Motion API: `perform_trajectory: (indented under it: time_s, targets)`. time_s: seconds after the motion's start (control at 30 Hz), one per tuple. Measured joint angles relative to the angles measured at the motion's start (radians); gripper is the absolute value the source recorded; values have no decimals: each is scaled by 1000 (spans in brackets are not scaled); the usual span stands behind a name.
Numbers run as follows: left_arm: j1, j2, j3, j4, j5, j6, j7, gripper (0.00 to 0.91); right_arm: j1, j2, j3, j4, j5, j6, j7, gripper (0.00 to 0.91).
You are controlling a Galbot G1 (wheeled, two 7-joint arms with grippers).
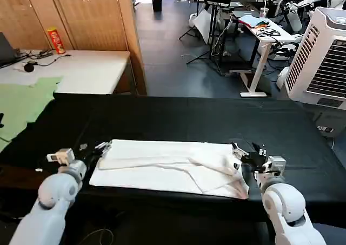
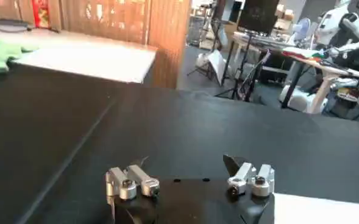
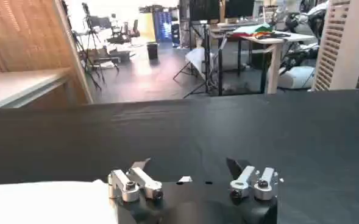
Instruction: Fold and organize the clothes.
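White T-shirt on black table cover (pale green cloth alongside).

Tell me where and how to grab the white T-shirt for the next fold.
Probably by its two short ends. The T-shirt lies flat as a long band across the black table, with the left gripper open at its left end and the right gripper open at its right end. Come in low from each side and pinch the end edges.
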Motion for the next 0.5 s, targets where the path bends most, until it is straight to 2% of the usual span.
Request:
perform_trajectory:
  time_s: [0.5]
  targets:
    - [105, -42, -13, -27, 38, -18, 0, 878, 26, -2, -15, -8, 2, -3, 2, 878]
